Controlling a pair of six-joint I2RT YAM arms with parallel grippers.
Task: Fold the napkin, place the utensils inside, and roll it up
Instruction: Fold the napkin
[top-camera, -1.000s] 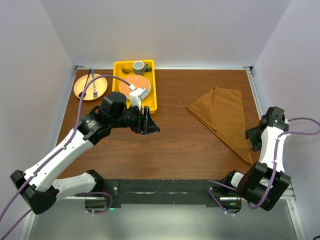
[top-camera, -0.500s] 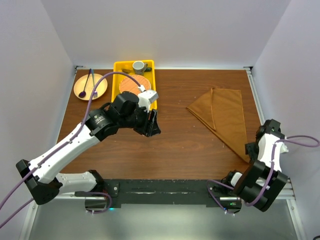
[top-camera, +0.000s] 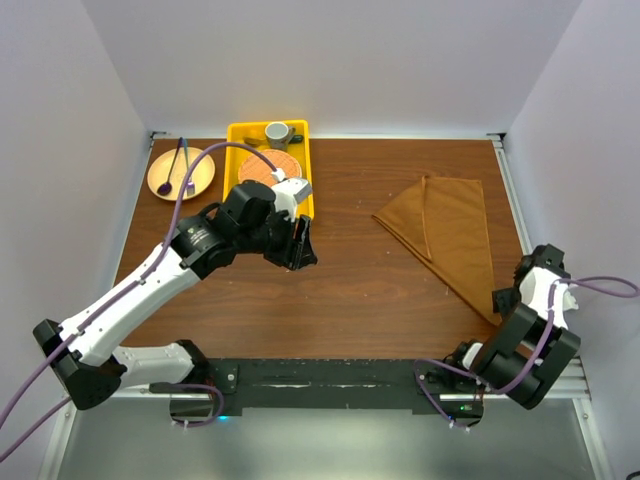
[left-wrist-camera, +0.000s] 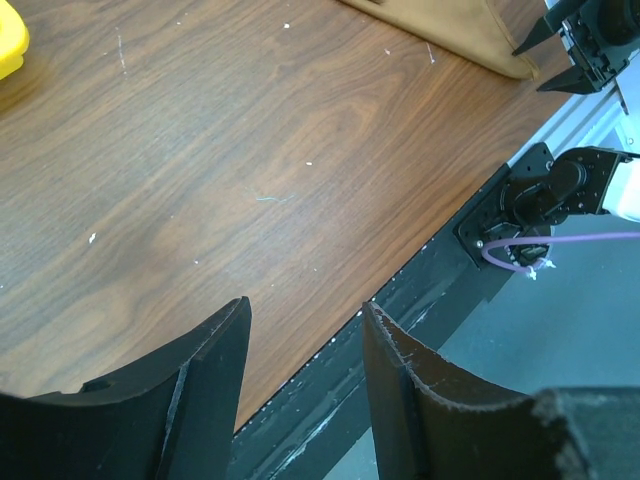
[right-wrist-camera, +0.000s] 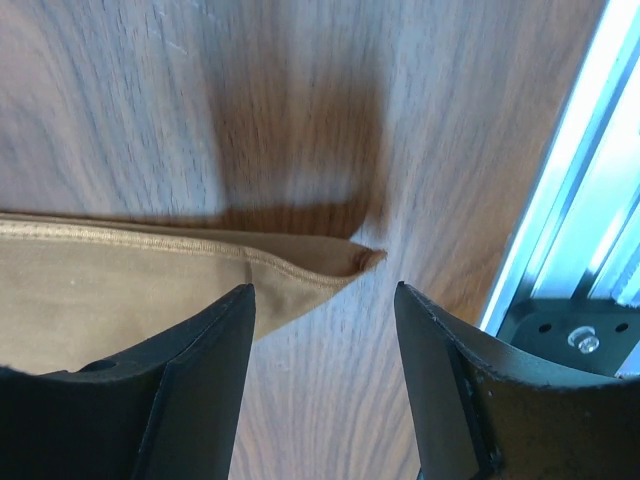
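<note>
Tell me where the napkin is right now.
In the top view the napkin lies folded on the right side of the table, right of the yellow tray; its near corner lies by the open right claw.

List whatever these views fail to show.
spoon: seen in neither wrist view; it lies on the round plate in the top view.
napkin: cut by the left edge, right wrist view; by the top edge, left wrist view.
cup contents: too small, top view.
</note>
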